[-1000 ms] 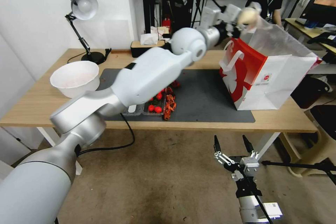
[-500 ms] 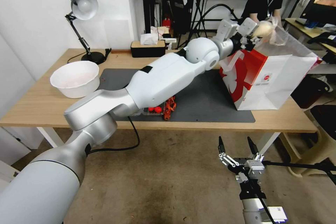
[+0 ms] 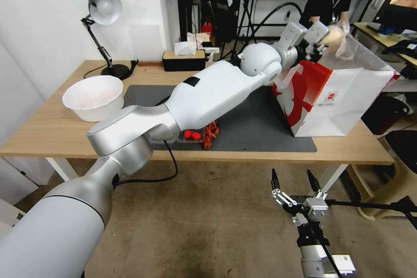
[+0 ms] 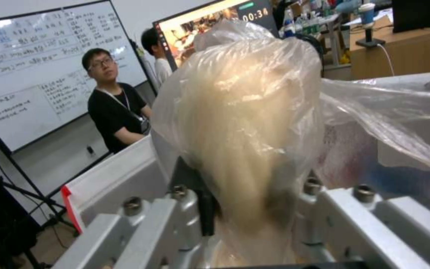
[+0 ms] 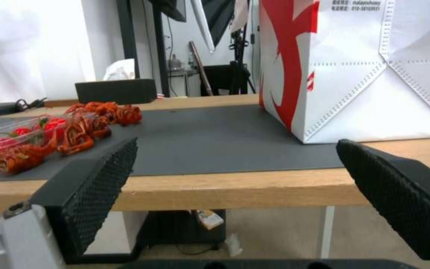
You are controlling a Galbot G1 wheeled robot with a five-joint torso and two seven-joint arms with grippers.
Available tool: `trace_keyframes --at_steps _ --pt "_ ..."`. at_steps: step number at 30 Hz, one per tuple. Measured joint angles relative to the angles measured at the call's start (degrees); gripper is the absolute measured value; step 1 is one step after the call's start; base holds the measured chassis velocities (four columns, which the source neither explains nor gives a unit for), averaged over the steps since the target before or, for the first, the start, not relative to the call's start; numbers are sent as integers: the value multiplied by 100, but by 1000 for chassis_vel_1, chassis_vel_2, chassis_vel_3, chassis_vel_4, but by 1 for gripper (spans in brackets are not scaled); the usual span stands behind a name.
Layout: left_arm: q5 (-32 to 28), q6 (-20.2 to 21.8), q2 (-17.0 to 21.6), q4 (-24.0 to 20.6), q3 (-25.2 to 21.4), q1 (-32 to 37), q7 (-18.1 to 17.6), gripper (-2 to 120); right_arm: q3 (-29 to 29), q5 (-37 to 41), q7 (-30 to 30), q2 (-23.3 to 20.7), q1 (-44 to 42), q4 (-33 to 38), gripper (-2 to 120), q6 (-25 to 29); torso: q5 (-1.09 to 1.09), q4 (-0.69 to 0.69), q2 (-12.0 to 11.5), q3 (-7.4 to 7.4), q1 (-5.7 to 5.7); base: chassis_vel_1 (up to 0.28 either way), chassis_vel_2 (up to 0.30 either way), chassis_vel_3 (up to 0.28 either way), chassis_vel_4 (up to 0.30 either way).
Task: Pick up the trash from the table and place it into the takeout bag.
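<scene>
Beige bun in a clear plastic bag (image 3: pixel 333 34) is gripped by the left end effector (image 3: pixel 321 40) above the open top of the boxy red-and-white takeout bag (image 3: pixel 343 100), which stands on the light-wood surface (image 3: pixel 43 130). The right end effector (image 3: pixel 292 182) is held open in front of the surface's front edge.

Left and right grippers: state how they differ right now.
The left gripper is shut on the bagged bun; the right gripper is open and holds nothing. The left gripper is raised at the top of the takeout bag; the right gripper sits low in front of the table, just above tabletop height. The left arm reaches out across the table; the right is drawn back near the robot. Both have two fingers.
</scene>
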Motion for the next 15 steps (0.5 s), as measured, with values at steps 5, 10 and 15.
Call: trace_keyframes --at_steps 5,10,15 --pt "-2 -16 6 1 -10 -45 2 43 -9 2 -5 -6 -8 -34 100 0 0 0 0 0 0 0 0 0 0" --pt "-4 -61 8 -4 -35 -40 -38 62 -10 2 -5 -14 5 -23 100 -1 -1 1 1 0 0 0 0 0 0" --pt "96 -91 10 -43 -41 -8 -158 76 -15 -5 -5 2 1 -5 100 -4 -1 0 0 0 0 0 0 0 0"
